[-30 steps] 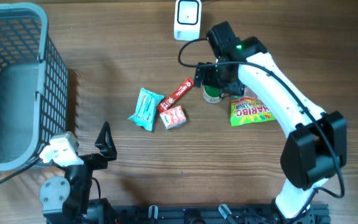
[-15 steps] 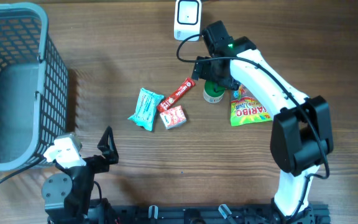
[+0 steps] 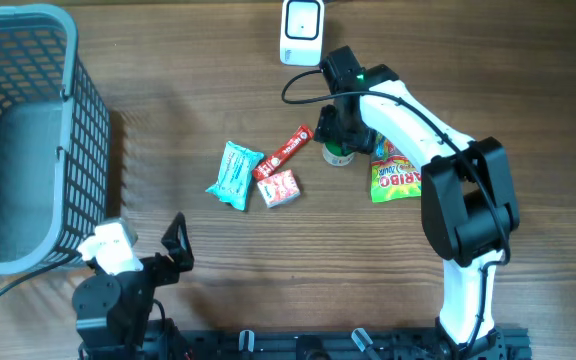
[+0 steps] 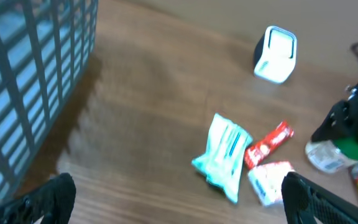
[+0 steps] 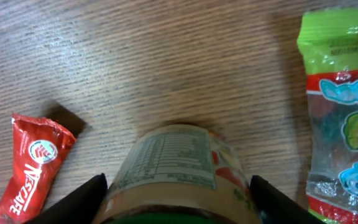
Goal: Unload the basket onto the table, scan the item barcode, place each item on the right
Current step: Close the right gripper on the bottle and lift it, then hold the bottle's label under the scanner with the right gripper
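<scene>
Overhead view: In the last second the right gripper point(image 3: 336, 135) has lowered onto the small green-lidded jar point(image 3: 341, 152), upper middle of the frame, and now covers most of it. The white scanner point(image 3: 301, 30) stands above, at the top edge, apart from both. At lower left the left gripper point(image 3: 174, 250) has drifted slightly downward, jaws spread wide and empty.

Left wrist view: The jar sits at the right edge, partly behind the dark right gripper.

Right wrist view: The jar fills the lower middle, printed label facing up, with a finger on each side. The jaws have narrowed from fully wide. The frame crops the contact, so I cannot tell whether they grip yet. The pick-up seems underway, with the carry to the scanner still to come.
</scene>
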`<state>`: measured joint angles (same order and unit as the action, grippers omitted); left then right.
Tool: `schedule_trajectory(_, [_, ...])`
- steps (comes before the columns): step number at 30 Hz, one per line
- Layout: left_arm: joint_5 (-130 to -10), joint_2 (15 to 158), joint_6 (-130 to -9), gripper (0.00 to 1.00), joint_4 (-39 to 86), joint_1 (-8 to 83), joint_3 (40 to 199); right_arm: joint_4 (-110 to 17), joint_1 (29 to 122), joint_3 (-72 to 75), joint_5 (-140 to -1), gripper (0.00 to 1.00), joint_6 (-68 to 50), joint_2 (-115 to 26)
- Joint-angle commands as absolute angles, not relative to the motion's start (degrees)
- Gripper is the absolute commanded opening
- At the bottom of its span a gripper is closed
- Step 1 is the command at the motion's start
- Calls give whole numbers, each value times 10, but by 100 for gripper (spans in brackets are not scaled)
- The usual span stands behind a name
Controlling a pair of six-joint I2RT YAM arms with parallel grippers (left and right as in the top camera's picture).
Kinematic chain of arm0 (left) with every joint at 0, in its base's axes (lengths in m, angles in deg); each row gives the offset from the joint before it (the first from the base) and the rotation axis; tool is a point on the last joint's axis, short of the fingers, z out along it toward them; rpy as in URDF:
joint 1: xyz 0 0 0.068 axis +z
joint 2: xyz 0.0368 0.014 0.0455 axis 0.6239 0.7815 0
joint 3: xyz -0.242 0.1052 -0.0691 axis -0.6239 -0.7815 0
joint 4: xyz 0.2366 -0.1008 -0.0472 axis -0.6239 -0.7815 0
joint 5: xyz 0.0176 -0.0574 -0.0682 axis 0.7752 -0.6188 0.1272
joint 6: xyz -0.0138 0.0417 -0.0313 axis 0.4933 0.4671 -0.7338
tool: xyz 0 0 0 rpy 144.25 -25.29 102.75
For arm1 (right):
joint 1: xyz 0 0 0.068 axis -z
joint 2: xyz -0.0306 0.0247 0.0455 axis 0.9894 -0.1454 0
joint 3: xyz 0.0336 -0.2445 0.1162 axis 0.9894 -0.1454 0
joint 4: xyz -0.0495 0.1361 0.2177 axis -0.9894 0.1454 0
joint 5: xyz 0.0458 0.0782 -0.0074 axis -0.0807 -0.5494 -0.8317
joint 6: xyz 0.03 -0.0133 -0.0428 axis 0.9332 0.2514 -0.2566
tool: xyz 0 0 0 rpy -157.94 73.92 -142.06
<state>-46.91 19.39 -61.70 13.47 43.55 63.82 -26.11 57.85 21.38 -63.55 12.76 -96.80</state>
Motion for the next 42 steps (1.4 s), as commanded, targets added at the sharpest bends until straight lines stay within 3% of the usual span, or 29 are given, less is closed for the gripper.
schedule_trajectory(1, [-478, 190, -622, 100, 85, 438, 632, -244, 580, 224, -663, 56, 126, -975])
schedule_trajectory(6, [-478, 190, -622, 100, -3, 438, 632, -202, 581, 228, -738, 50, 78, -975])
schedule_trajectory(22, [-478, 190, -622, 100, -2, 438, 632, 48, 592, 280, -1021, 51, -5, -963])
schedule_trajectory(28, [-478, 190, -622, 100, -2, 438, 632, 107, 592, 280, -1030, 51, -5, -963])
schedule_trajectory(32, [-478, 190, -622, 100, -2, 438, 632, 79, 590, 280, -1061, 51, 2, -963])
schedule_trajectory(38, [-478, 190, -622, 100, -2, 438, 632, -98, 577, 280, -1318, 50, -3, -963])
schedule_trajectory(42, [-478, 190, -622, 100, -2, 438, 632, -174, 558, 281, -1335, 38, -10, -958])
